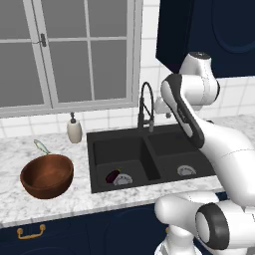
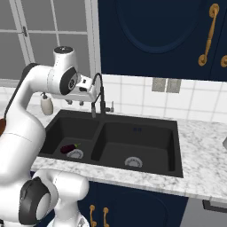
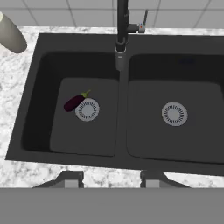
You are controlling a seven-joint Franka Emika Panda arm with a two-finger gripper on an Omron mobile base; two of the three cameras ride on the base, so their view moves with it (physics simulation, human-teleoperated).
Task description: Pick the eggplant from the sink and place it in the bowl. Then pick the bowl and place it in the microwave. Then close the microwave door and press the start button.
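A: Fingers? The two small dark fingertips (image 3: 70, 178) of the gripper (image 3: 111, 179) are standing apart, gripping nothing, hanging high above the matte black double-basin sink (image 3: 26, 105).

B: Contents? The small dark purple eggplant (image 3: 74, 102) is lying in the left basin, touching the round silver drain (image 3: 87, 109). The large reddish-brown wooden bowl (image 1: 47, 175) is sitting empty on the white marbled counter (image 1: 60, 204), left of the sink.
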